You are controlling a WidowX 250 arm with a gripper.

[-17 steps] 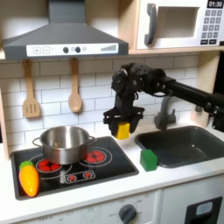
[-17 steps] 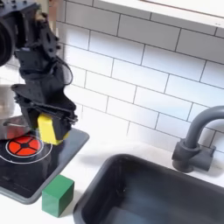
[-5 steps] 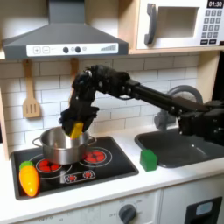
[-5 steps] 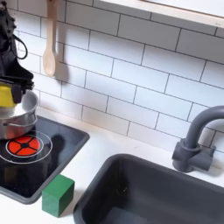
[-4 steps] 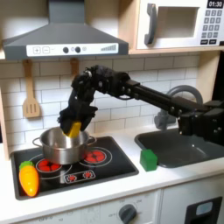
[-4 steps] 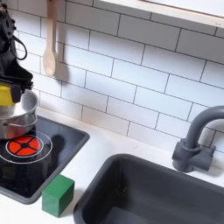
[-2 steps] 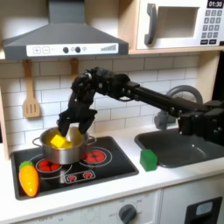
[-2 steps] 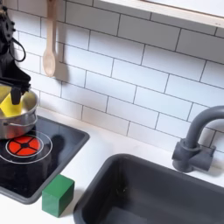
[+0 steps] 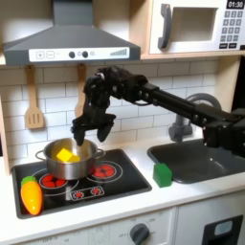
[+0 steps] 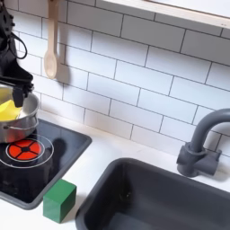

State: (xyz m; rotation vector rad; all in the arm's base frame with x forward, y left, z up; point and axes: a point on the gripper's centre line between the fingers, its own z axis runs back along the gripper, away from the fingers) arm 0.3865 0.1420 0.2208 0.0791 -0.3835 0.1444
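Note:
A yellow block (image 9: pixel 65 153) lies inside the steel pot (image 9: pixel 69 165) on the toy stove's left burner. My gripper (image 9: pixel 88 134) hangs open just above the pot's right rim, with nothing between its fingers. In the second exterior view the pot (image 10: pixel 20 126) with the yellow block (image 10: pixel 7 110) sits at the left edge, and my gripper's black fingers (image 10: pixel 19 92) stand over it. A green cube (image 9: pixel 162 174) rests on the counter between stove and sink, also seen as the green cube (image 10: pixel 59 199) near the bottom of the second exterior view.
A toy carrot (image 9: pixel 32 193) lies at the stove's front left. The sink (image 9: pixel 206 158) and grey faucet (image 10: pixel 199 144) are to the right. A wooden spoon (image 9: pixel 82 99) and spatula (image 9: pixel 33 105) hang on the tiled wall; a hood (image 9: pixel 67 38) is overhead.
My gripper carried the yellow block from beside the sink over to the pot, opened and dropped it in, then rose a little above the rim.

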